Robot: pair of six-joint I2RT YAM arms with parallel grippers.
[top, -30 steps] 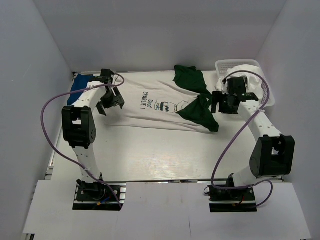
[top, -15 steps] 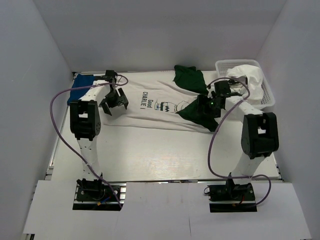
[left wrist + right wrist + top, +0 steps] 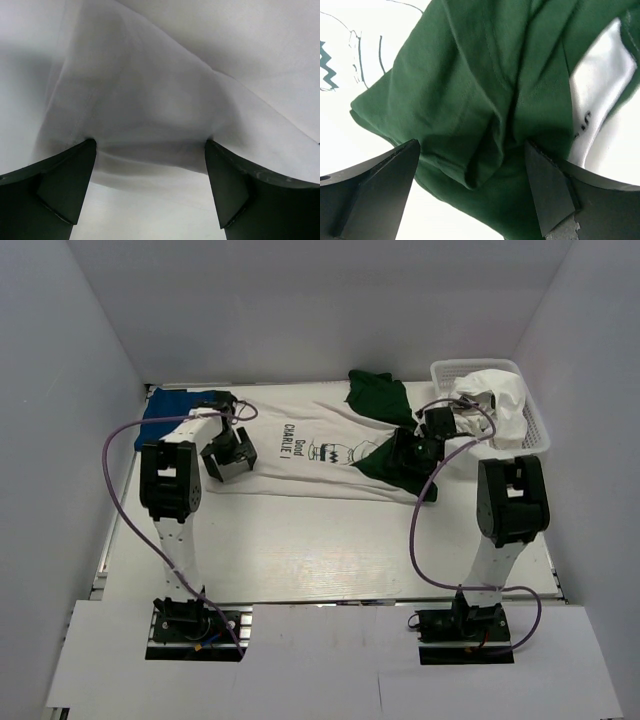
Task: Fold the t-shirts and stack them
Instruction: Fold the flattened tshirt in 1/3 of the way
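The white tee with dark green sleeves lies spread across the back of the table, its cartoon print facing up. My left gripper is open, low over the tee's left hem; white fabric bunches between its fingers. My right gripper is open over the near green sleeve, with folded green cloth between its fingers. The royal-blue tee lies at the back left corner, partly behind the left arm.
A white basket holding white cloth stands at the back right. The second green sleeve lies bunched at the back. Grey walls close in left, right and behind. Purple cables loop from both arms.
My right arm swung left from beside the basket and came down onto the near green sleeve. My left gripper dropped a little closer to the tee's left hem.
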